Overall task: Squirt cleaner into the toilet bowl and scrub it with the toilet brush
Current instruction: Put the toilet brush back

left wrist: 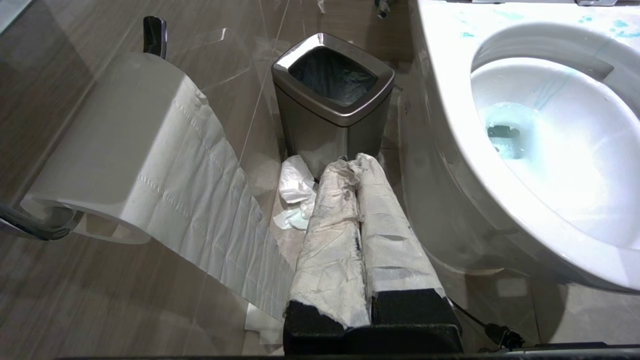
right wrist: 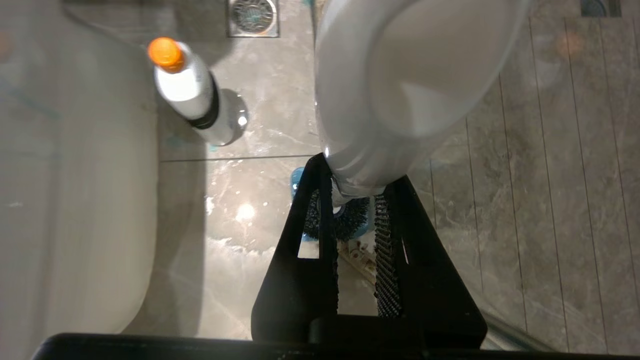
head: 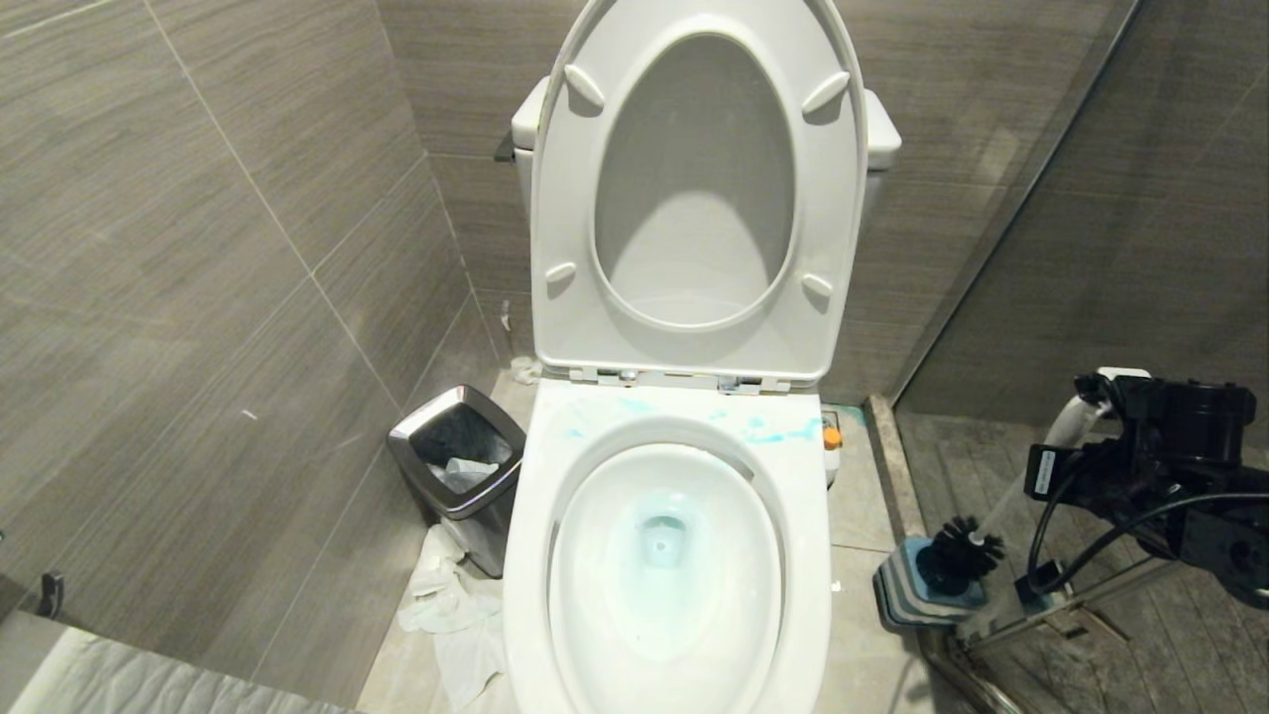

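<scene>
R gripper [right wrist: 356,197] clamps brush [head: 960,555] handle, head just above holder [head: 907,595]; bowl [head: 664,555] lies to robot's left. L gripper [left wrist: 357,165] shut, parked.

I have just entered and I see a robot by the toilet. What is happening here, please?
The robot is cleaning the toilet bowl. Blue cleaner already streaks the rim and tints the water, and the cleaner bottle stands on the floor beside the bowl. The right end effector is shut on the white handle of the toilet brush, whose dark head sits at its holder on the floor. The left end effector, wrapped in paper, is shut, idle near the waste bin.
</scene>
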You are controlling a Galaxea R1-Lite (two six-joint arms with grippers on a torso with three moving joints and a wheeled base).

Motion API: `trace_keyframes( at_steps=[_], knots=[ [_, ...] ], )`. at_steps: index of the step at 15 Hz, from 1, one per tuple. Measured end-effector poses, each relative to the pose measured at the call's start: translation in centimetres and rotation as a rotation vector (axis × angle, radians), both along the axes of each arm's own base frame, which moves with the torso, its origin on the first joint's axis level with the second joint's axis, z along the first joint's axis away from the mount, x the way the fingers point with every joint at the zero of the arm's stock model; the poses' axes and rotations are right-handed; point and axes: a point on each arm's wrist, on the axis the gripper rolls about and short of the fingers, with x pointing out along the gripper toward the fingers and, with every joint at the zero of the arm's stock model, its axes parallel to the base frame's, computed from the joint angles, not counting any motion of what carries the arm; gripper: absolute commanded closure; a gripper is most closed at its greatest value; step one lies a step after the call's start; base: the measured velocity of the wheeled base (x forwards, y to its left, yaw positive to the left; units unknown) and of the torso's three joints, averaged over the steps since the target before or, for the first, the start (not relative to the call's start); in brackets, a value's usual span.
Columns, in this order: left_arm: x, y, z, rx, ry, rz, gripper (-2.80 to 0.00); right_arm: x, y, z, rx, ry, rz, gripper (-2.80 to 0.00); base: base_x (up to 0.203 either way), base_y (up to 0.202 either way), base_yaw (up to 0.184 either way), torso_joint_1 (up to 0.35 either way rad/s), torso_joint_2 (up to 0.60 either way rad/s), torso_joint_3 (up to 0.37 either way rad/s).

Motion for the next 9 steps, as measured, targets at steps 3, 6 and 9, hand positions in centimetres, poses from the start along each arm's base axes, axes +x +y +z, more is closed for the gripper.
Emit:
trace_keyframes(
  at_steps=[3, 6, 9],
  knots=[
    [0.0, 0.0, 0.0, 0.0, -0.001, 0.0, 0.0, 0.8, -0.8, -1.8, 0.003, 0.023, -0.023, 0.0, 0.0, 0.0, 0.0, 0.0, 0.0, 0.0],
    [0.0, 0.0, 0.0, 0.0, 0.0, 0.0, 0.0, 1.5, -1.1, -3.8, 0.007, 0.056, -0.027, 0.0, 0.0, 0.0, 0.0, 0.0, 0.0, 0.0],
    [0.0, 0.0, 0.0, 0.0, -0.001, 0.0, 0.0, 2.3, -1.2, -5.4, -0.002, 0.023, -0.025, 0.0, 0.0, 0.0, 0.0, 0.0, 0.0, 0.0]
  ],
)
